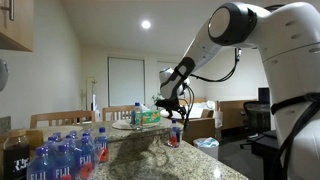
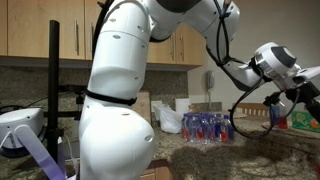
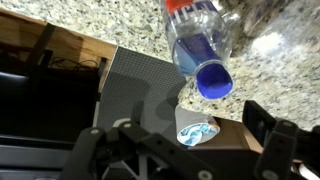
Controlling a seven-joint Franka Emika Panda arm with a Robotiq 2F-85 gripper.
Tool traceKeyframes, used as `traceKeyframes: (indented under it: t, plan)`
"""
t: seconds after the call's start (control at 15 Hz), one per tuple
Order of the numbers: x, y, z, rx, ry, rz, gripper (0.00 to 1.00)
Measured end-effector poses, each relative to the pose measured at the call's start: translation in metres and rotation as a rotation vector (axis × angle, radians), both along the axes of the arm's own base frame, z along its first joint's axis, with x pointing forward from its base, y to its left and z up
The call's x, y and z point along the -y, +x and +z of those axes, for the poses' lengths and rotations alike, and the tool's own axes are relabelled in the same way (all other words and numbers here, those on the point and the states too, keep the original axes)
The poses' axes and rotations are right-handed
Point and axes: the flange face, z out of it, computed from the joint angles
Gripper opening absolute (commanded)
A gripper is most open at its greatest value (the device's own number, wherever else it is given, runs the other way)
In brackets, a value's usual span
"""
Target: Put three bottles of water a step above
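In an exterior view, the pack of water bottles (image 1: 62,158) at lower left is showing "FIJI" on its blue labels. One water bottle (image 1: 175,134) with a red band is standing alone at frame centre on the speckled granite table (image 1: 150,152), just beneath the tool (image 1: 172,104). The wrist view is showing the tool's jaws, hanging wide apart and empty along the bottom edge, with that bottle's blue cap (image 3: 213,79) facing the camera at upper middle, beside the granite's edge.
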Motion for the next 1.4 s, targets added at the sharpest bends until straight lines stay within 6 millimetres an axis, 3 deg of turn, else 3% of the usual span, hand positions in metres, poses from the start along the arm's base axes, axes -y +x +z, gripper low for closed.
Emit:
traceKeyframes:
  t: [0.33, 0.87, 1.0, 1.4]
  plan:
    - [0.008, 0.012, 0.000, 0.022, -0.010, 0.002, 1.00]
    - [0.007, 0.036, -0.021, 0.043, -0.017, 0.046, 1.00]
    - [0.023, 0.030, -0.019, 0.028, -0.012, 0.062, 1.00]
    - [0.104, -0.016, 0.012, -0.016, -0.040, 0.083, 1.00]
